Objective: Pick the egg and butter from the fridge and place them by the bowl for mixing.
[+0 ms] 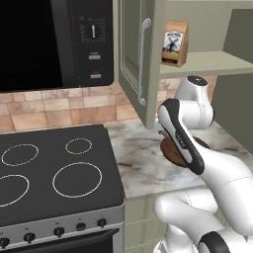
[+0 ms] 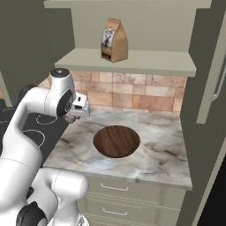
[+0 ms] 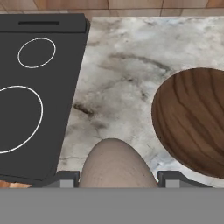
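One slip of the half-open gripper (image 3: 117,178) clamping the egg (image 3: 116,164) could roll it left onto the stove (image 3: 39,100), away from the bowl (image 3: 194,118).

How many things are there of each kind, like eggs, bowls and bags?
Eggs: 1, the egg held in the gripper
Bowls: 1, the bowl on the counter
Bags: 1, the brown bag on the shelf
Stoves: 1, the stove
Microwaves: 1, the microwave
Total: 5
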Tool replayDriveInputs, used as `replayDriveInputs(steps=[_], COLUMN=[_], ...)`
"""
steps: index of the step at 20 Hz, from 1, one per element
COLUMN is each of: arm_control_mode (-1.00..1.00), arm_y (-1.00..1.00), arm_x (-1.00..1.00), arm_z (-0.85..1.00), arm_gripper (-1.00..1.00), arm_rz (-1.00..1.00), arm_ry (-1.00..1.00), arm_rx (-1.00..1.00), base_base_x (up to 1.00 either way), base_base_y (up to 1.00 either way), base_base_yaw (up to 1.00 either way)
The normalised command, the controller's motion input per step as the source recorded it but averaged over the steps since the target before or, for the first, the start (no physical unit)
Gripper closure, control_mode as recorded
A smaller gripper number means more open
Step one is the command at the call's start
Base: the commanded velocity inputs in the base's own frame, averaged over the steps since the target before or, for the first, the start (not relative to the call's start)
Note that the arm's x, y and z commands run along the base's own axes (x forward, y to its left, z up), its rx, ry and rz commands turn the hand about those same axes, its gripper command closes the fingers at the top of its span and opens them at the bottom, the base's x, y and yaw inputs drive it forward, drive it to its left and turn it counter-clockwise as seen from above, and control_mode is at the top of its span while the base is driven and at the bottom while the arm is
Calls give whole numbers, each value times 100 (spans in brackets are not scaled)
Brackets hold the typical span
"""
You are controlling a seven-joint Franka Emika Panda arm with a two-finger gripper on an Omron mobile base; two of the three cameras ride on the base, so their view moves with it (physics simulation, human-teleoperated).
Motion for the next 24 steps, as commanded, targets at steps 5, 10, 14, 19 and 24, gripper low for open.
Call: replayDriveInputs(steps=[5,10,14,19,24], arm_control_mode=[100,100,-100,-100,-100], arm_y=[0,0,-8,4,20], arm_x=[0,0,6,20,30], arm_z=[0,0,-40,-53,-48], arm_gripper=[100,100,100,100,100], arm_rz=[0,0,0,0,0], arm_ry=[0,0,6,-2,-13], arm_rx=[0,0,-3,-6,-10], base_base_x=[0,-3,0,0,0], base_base_y=[0,-2,0,0,0], base_base_yaw=[0,1,0,0,0])
